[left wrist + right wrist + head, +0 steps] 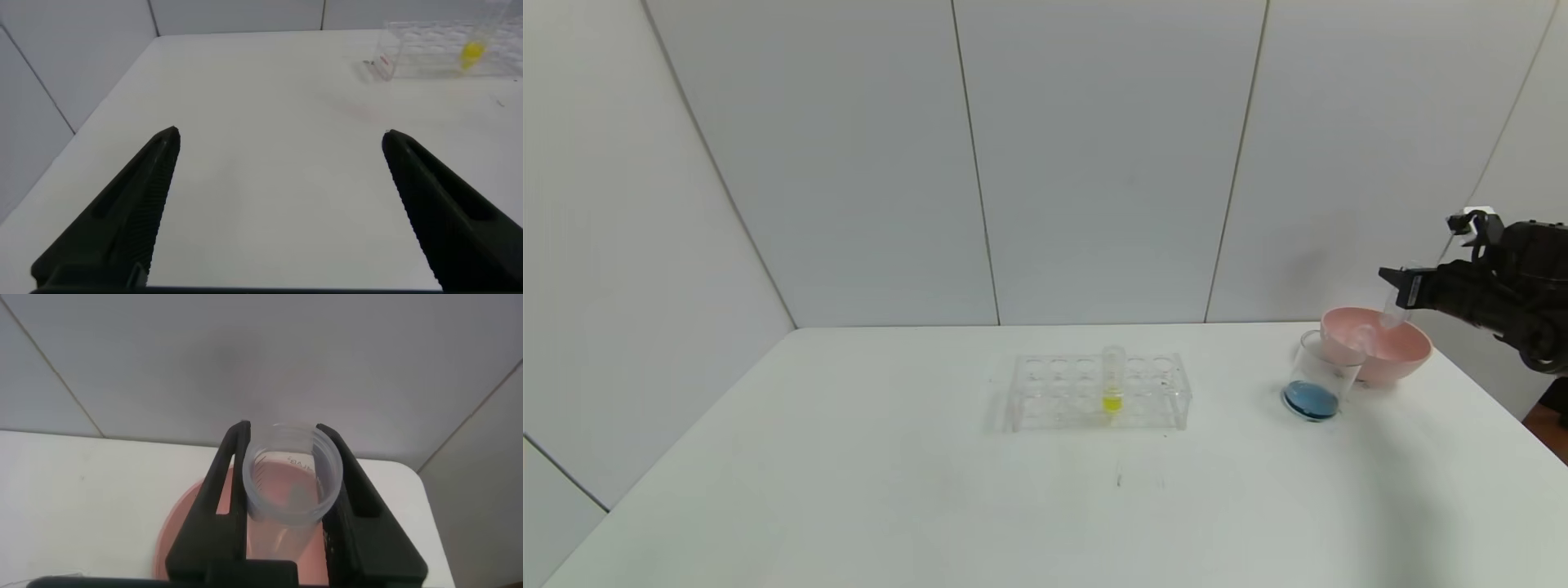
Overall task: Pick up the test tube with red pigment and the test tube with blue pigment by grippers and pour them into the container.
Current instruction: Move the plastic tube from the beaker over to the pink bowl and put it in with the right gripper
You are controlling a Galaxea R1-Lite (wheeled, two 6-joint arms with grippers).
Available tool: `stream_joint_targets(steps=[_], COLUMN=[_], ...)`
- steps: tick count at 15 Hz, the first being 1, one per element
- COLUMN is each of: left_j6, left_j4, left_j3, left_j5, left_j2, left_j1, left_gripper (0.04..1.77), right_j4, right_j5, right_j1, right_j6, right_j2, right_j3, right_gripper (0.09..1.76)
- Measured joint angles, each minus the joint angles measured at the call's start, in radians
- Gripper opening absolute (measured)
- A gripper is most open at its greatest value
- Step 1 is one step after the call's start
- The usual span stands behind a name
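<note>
On the left, the left gripper (279, 204) hangs over bare white counter (849, 490), its jaws spread wide apart with nothing between them; it shows only in its own wrist view, with the rack off in the distance.

Moving to the middle of the counter, there's the clear tube rack (1098, 392), and one tube with yellow liquid (1112, 380) stands upright in it, the yellow pooled at its bottom. The other holes in the rack look vacant.

Over to the right, the container (1323, 377) sits on the counter with a layer of blue liquid (1311, 400) in its base. It stands just in front of the pink bowl (1380, 347), touching or nearly touching it from this angle.

And at the far right, the right gripper (1401, 294) is raised above the pink bowl, jaws clamped on a clear test tube (1393, 312). The tube hangs tilted, its lower end over the bowl's inside. In the right wrist view you look straight down its open mouth (292, 480), held between the two black fingers (229, 490), pink bowl beneath. No coloured liquid is plain inside it, so whether it is the red or the blue one I cannot tell.
</note>
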Motion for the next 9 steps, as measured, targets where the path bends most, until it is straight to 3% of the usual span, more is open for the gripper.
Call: stream_joint_targets(steps=[3, 5, 9], left_j6=[0.0, 0.0, 0.0], left_j4=[0.0, 0.0, 0.0], left_j3=[0.0, 0.0, 0.0], left_j5=[0.0, 0.0, 0.0], left_j2=[0.0, 0.0, 0.0], left_j1=[0.0, 0.0, 0.0], left_gripper=[1.76, 1.76, 1.76], right_j4=[-0.009, -0.01, -0.016], right_j5=[0.006, 0.008, 0.0], right_j1=[0.006, 0.009, 0.023], right_j6=[0.0, 0.0, -0.002], right_j2=[0.022, 0.027, 0.026], right_j3=[-0.006, -0.008, -0.01], right_gripper=[0.58, 0.85, 1.2])
